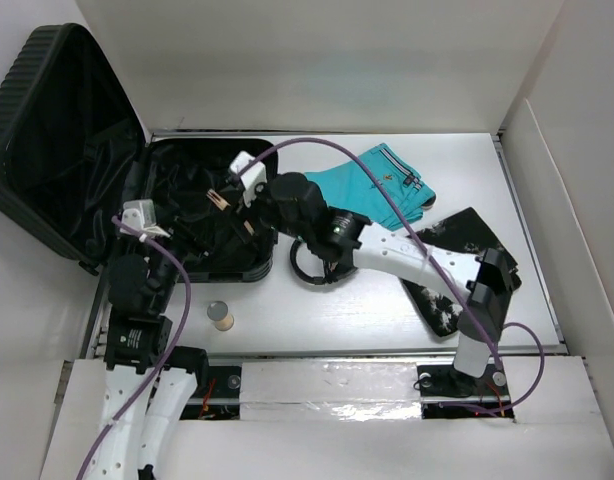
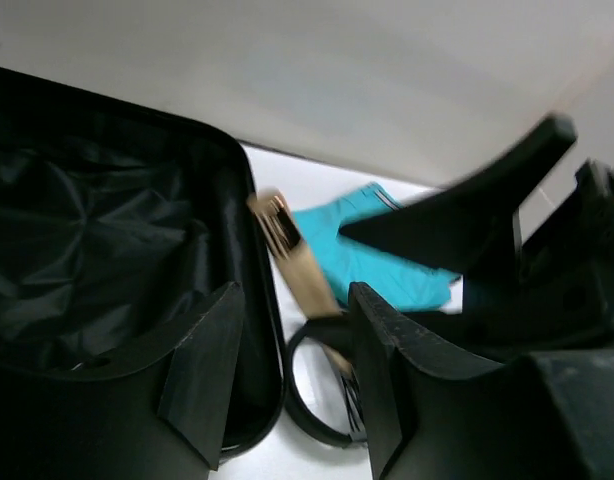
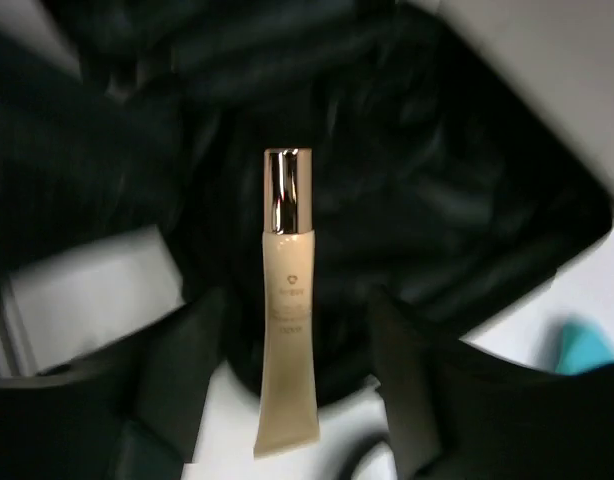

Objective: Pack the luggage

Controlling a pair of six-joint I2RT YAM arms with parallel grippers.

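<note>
Luggage (image 1: pixel 57 130): lies open at the left of the table (image 1: pixel 317 320); looks hard, heavy and slippery, so hold its rim
Right claw (image 3: pixel 292 310): wide open around a tube (image 3: pixel 284 250), not squeezing it
Left claw (image 2: pixel 292 295): half open, holding nothing

Even bright light; wrist views blurred; luggage (image 1: pixel 57 130) dark.

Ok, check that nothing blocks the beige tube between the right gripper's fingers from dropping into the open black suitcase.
Nothing visible does. The beige tube with the shiny copper cap sits between the spread fingers of the right gripper, over the fabric lining of the black hard-shell suitcase. Only that lining shows beyond its cap.
</note>
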